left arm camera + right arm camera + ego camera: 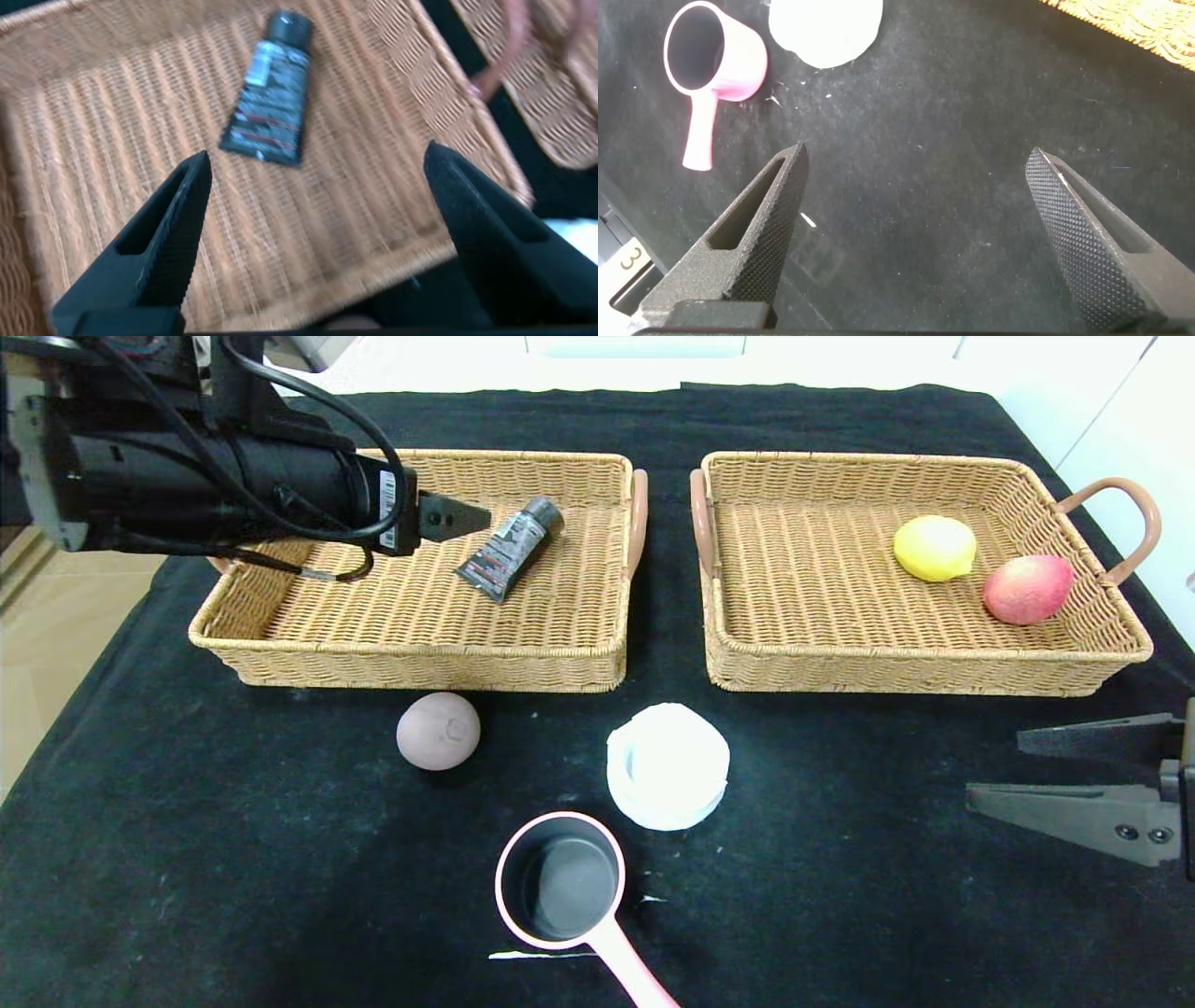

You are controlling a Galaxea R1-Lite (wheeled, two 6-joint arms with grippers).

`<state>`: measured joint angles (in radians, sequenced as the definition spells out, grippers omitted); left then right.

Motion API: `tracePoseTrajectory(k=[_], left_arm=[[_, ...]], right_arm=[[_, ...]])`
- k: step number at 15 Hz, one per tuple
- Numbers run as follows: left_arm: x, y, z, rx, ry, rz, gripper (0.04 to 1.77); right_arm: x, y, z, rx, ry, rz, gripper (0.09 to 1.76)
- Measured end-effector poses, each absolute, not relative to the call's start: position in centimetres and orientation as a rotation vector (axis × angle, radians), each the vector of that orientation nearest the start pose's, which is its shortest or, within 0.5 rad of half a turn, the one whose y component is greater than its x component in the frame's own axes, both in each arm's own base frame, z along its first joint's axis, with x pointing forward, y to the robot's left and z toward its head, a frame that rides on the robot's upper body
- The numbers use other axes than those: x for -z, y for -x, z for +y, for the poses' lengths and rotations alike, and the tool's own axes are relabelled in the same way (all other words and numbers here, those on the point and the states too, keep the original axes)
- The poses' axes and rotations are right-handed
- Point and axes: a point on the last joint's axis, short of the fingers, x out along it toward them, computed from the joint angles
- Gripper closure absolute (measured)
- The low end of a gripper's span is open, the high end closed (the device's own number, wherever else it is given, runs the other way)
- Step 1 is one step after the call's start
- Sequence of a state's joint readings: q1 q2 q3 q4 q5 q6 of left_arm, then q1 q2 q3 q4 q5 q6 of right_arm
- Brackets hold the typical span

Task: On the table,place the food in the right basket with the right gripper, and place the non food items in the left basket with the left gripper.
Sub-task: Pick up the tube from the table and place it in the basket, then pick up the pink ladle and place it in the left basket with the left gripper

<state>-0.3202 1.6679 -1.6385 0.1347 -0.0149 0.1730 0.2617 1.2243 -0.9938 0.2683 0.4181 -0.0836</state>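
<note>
Jaws of the left gripper (313, 233) stood wide over the left basket (280, 639), empty above the black tube (269, 93). The right gripper (920, 233) hung wide open, empty, above the counter (887, 896)

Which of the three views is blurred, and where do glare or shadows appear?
Left wrist view: soft and smeared, the black tube and the left basket weave lack crisp edges. Head view: sharp, bright washed-out floor beyond the table, soft shadows under the mauve ball and white dish. Right wrist view: sharp, the pink pan evenly lit.

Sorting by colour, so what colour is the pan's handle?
Pink, like the rim of the pan; the head view shows it best.
</note>
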Motion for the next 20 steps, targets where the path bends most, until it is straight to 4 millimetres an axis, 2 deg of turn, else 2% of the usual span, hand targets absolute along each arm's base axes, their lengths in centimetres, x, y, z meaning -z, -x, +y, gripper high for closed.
tracePoseTrajectory(k=[4, 8, 13, 20], left_arm=[[-35.3, -25.1, -10.4, 0.340, -0.194, 0.289, 0.13], [-34.5, -22.4, -11.3, 0.321, -0.141, 0.446, 0.12], [-32.5, -20.3, -13.3, 0.321, -0.121, 0.653, 0.11], [-30.5, -19.0, -15.6, 0.287, -0.103, 0.819, 0.10]], right_arm=[[-26.8, -16.5, 5.4, -0.686, 0.040, 0.477, 0.15], [-26.8, -16.5, 5.4, -0.686, 0.040, 0.477, 0.15], [-26.8, -16.5, 5.3, -0.684, 0.040, 0.477, 0.15], [-26.6, -16.6, 5.4, -0.685, 0.040, 0.483, 0.15]])
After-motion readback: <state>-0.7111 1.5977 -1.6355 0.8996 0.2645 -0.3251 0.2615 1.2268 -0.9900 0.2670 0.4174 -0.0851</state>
